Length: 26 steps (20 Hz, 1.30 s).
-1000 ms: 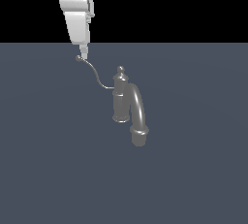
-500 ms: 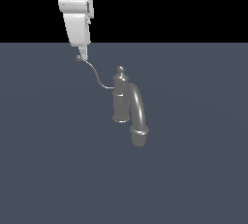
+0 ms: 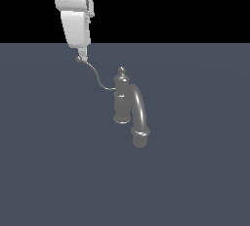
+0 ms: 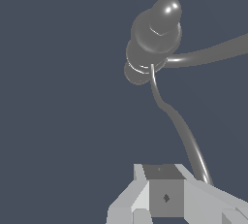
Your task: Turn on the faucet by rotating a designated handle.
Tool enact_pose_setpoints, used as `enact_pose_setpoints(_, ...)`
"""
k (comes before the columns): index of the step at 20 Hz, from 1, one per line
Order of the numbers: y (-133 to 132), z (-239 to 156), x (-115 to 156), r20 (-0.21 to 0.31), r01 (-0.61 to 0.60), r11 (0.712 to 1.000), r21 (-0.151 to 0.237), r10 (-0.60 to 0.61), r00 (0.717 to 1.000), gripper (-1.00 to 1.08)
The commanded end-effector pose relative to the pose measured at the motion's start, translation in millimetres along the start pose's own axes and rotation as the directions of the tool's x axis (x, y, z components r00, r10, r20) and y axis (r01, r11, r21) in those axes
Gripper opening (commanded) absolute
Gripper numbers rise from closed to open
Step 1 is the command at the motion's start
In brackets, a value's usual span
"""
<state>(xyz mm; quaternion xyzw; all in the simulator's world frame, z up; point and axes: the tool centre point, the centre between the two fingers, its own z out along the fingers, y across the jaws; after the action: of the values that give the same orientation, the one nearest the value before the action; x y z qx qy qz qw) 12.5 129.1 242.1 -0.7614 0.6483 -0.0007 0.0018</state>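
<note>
In the exterior view the white arm came down from the top edge at the exterior view's left, its upper links cut off by the frame, and narrowed to the tool, whose tip sat right at the small ball ending the handle. The fingers there were too small and too closely bunched to separate, so from this view I could not tell whether they touched the ball or merely stood just beside it, nor how far apart they were. From the ball the thin curved wire lever ran down and toward the exterior view's right to join the upright post of the faucet, which stood on the plain dark grey desk near the middle of the picture. The post carried a knob finial on top, and its thick arched spout curved over to the right and down to a collared end just above the desk. The wrist view gave what the exterior view did not: the faucet seen from above, finial foremost, with the handle sweeping from the post toward the camera and passing behind the grey blocks of the tool, where its ball end was hidden. The spout was cut off by the picture's edge. The tool's fingertips showed at the bottom of the picture, but its opening could not be told here either; I cannot tell whether it gripped anything.
</note>
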Motion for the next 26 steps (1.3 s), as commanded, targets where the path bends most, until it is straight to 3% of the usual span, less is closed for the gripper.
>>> enact_pose_setpoints(1, 10, 0, 1, -0.001, -0.001, 1.000, -0.004, 0.001, 1.000, -1.00)
enact_pose_setpoints(18, 61, 0, 2, -0.001, -0.001, 1.000, -0.004, 0.001, 1.000, -1.00)
enact_pose_setpoints(19, 54, -2, 7, -0.002, -0.010, 1.000, 0.006, 0.010, 1.000, -1.00)
enact_pose_setpoints(26, 76, -1, 25, -0.002, -0.008, 1.000, 0.003, 0.008, 1.000, -1.00)
